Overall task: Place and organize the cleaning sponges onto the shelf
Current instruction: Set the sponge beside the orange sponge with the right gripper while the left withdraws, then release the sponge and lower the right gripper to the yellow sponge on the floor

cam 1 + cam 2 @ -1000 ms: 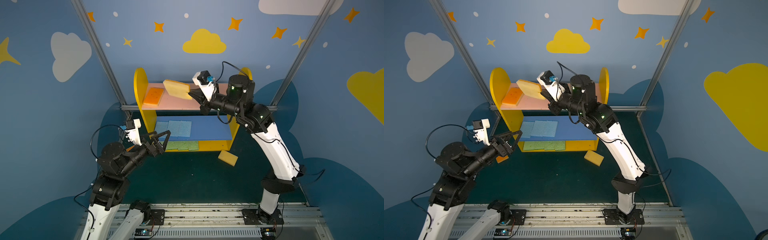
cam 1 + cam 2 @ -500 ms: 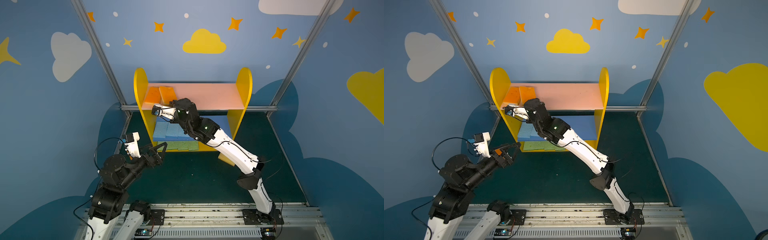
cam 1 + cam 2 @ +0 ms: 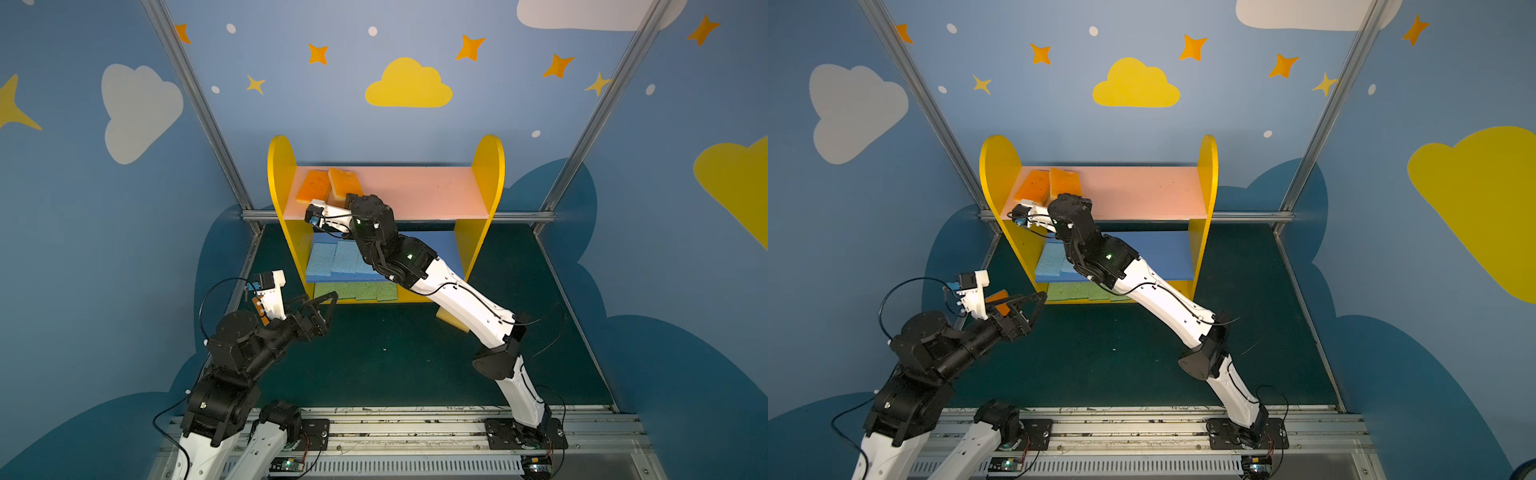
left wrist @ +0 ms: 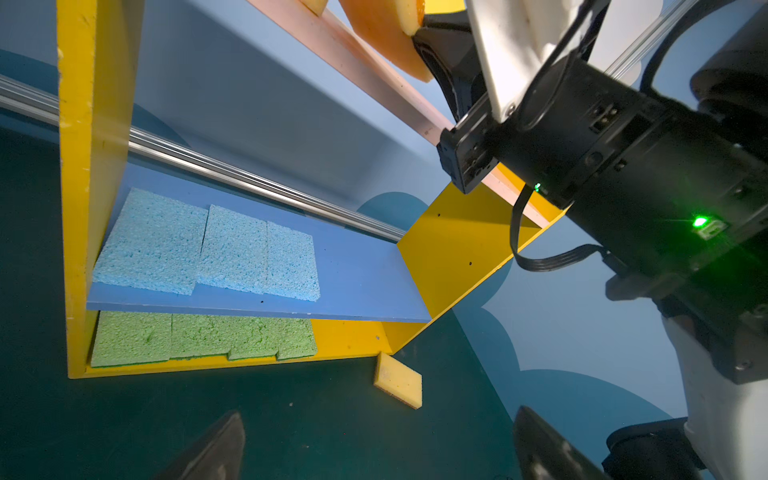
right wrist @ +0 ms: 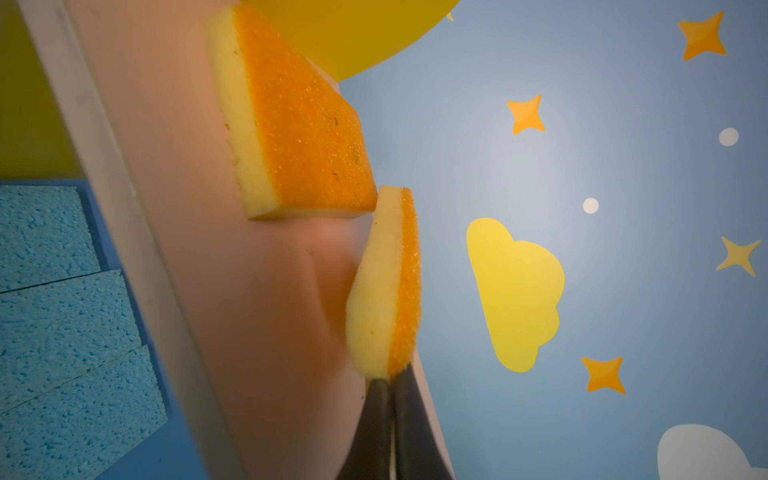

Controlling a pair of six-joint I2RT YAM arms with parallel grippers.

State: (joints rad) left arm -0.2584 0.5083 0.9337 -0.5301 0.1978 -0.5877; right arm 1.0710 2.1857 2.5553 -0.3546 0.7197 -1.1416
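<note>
Low on the left, the left gripper [image 3: 318, 305] hangs with jaws wide apart, empty, before the shelf [image 3: 490, 166]. At the left end of the pink board [image 3: 415, 191] one orange sponge [image 3: 311, 192] lies flat. Just right of it, long axis running front to back, a second sponge [image 3: 344, 185] is pinched at its front edge by the right gripper [image 5: 388, 386], reaching in from the front. Letting go there looks like the next move.

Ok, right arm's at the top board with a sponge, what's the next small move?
Probably open the right gripper. It pinches the orange sponge by one end, yellow face toward the pink board, beside the other orange sponge lying there, so releasing should leave them side by side.
</note>
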